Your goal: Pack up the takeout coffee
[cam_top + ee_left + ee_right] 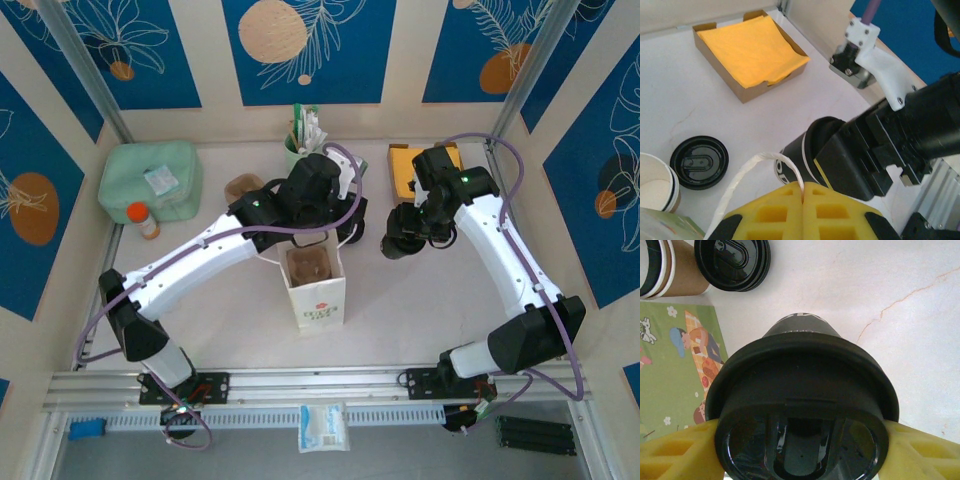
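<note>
The takeout coffee point(802, 390), a dark cup under a round black lid, is clamped between the yellow fingers point(680, 452) of my right gripper point(802, 452). It hangs just right of the white paper bag point(320, 295), where my right gripper point(408, 238) holds it above the table. In the left wrist view the same takeout coffee point(797, 155) sits in the black right gripper. My left gripper point(803, 195) is shut on the bag's white twisted handle point(760, 162). From above, my left gripper point(338, 232) is over the bag's far rim. A brown pulp carrier point(310, 268) sits inside the bag.
A cardboard tray of orange napkins point(752, 50) lies at the back right. Spare black lids point(732, 262) and stacked paper cups point(667, 270) stand behind the bag. A mint-green case point(150, 180), an orange-capped bottle point(142, 220) and a green cup of stirrers point(300, 140) line the back left.
</note>
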